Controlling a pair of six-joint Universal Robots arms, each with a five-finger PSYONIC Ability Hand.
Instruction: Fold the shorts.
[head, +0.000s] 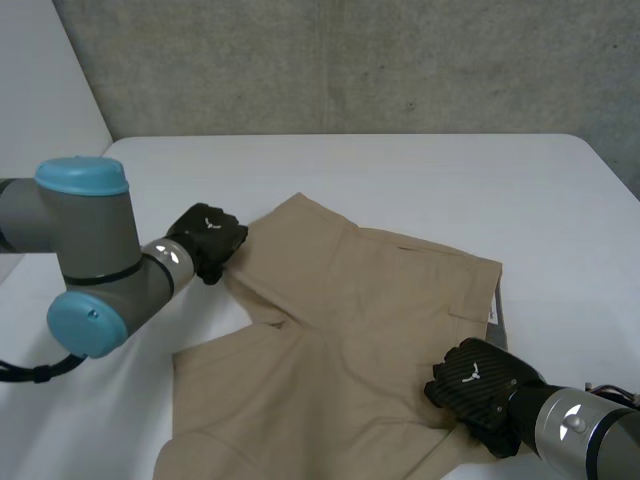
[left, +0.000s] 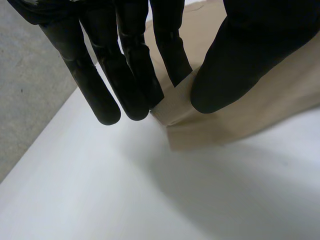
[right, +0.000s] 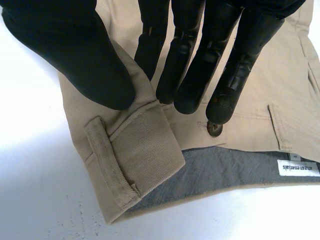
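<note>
You hold the tan shorts in both hands as they lie on the white table.
Your left hand pinches a corner of the cloth between straight fingers and thumb, toward the table's left edge. Your right hand clamps the turned-over waistband beside a belt loop, near the front edge.

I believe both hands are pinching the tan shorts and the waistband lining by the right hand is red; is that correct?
Not quite: the waistband lining is grey, not red, as the right wrist view shows. The left hand and the right hand do both pinch the tan shorts.
</note>
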